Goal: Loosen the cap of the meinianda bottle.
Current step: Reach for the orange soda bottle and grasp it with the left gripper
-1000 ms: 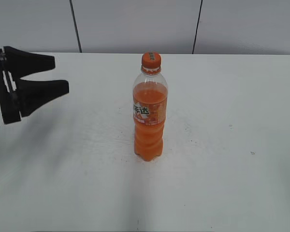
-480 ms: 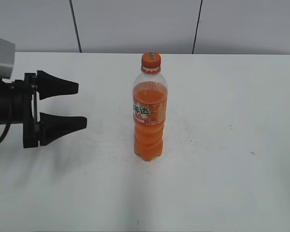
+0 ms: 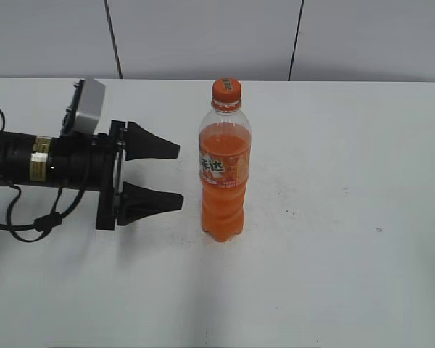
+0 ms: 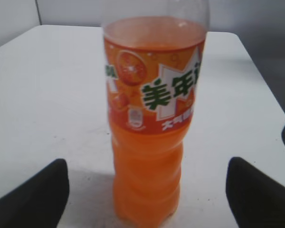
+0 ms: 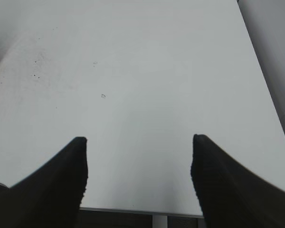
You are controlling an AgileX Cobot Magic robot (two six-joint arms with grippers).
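The meinianda bottle (image 3: 225, 174) stands upright at the middle of the white table, clear plastic with orange drink and an orange label. Its orange ribbed cap (image 3: 226, 89) is on top. My left gripper (image 3: 180, 175) is open, level with the bottle's lower half, a short way to its left and not touching it. In the left wrist view the bottle (image 4: 152, 123) fills the middle, between the open jaws (image 4: 147, 185); the cap is out of that view. My right gripper (image 5: 138, 142) is open and empty over bare table; it is out of the exterior view.
The white table (image 3: 333, 239) reaches to a grey panelled wall at the back. In the right wrist view the table's edge (image 5: 147, 211) lies just beneath the jaws, with a dark gap beyond it.
My left arm has moved in from the far left toward the bottle, jaws open throughout. The bottle has not moved.
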